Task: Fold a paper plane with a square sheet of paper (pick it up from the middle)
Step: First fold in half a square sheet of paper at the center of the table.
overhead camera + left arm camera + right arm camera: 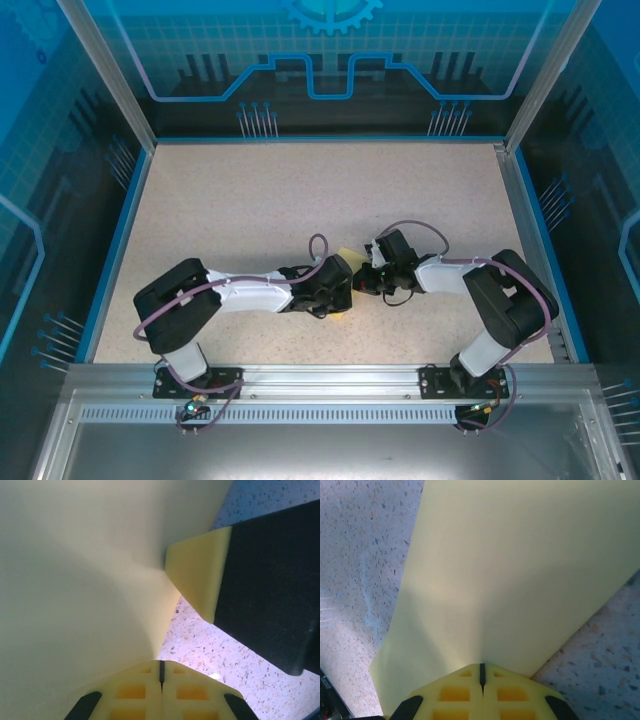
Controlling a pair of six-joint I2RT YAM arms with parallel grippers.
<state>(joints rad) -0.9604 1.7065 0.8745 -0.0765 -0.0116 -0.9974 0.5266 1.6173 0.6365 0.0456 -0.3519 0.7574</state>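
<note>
Meeting near the middle of the table (250, 200) in the top view, the left gripper (338, 287) and right gripper (370, 278) bracket the square sheet of paper (346, 256). Left wrist view: its jaws are pinched tight on the sheet's edge. Right wrist view: that gripper clamps the sheet likewise.

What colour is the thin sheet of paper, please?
The thin paper sheet is plain pale yellow, clearest in the right wrist view.
</note>
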